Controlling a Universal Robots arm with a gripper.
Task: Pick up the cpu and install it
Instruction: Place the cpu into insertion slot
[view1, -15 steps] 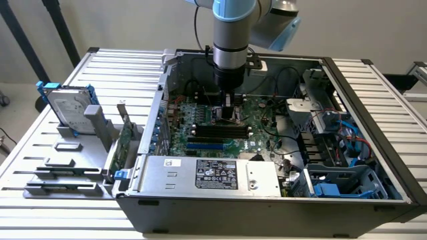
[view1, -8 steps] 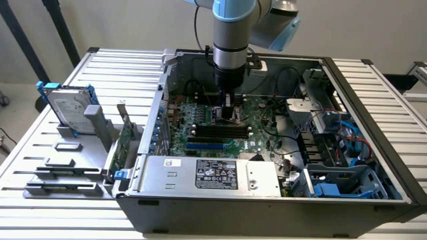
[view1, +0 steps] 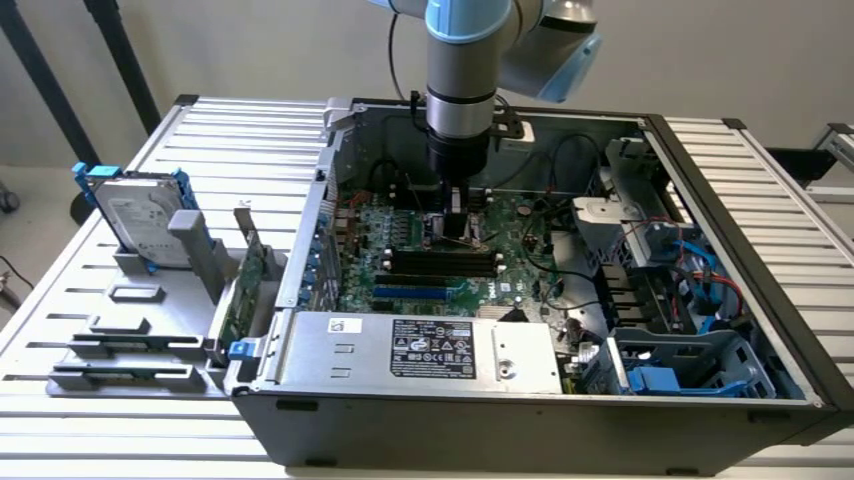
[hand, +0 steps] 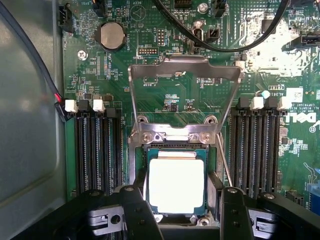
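1. Gripper (hand: 181, 194) sits low over the middle of the motherboard (hand: 120, 75); its fingers (hand: 134, 210) are closed on the cpu.
2. Cpu (hand: 176, 186) lies flat in its socket between the fingers.
3. Load plate (hand: 185, 65) stands hinged open.

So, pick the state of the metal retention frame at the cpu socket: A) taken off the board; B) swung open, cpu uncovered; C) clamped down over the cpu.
B: the wrist view shows the retention frame flipped back, standing clear of the cpu, whose silver top lies uncovered.
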